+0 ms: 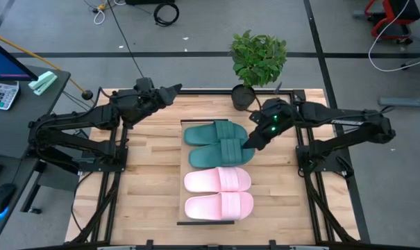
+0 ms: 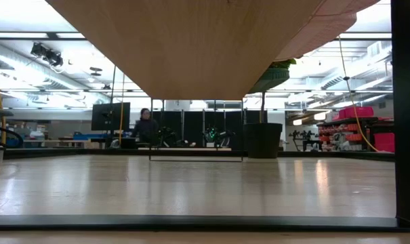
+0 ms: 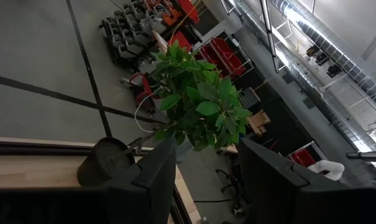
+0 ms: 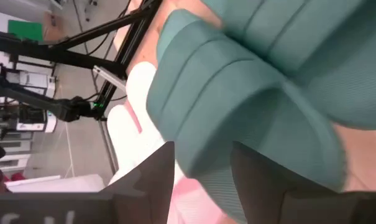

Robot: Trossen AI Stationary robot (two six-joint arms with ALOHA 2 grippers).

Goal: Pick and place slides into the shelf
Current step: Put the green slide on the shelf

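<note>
Overhead, four slides [image 1: 219, 169] line the shelf [image 1: 181, 173] on the plank counter [image 1: 147, 180]. Right claw [image 1: 250, 144] – spread – meets a teal strap; left claw [image 1: 173, 89], spread, hangs apart. Only low view shows a seated person [image 2: 146, 127].

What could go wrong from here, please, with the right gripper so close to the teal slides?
1. The right gripper sits at the strap of one teal slide; pulling away could drag it off the shelf or against the other teal slide.
2. A shifted teal slide might nudge the pink slide next to it.
3. The plant stands near the right arm; a wide retreat could clip it.
</note>
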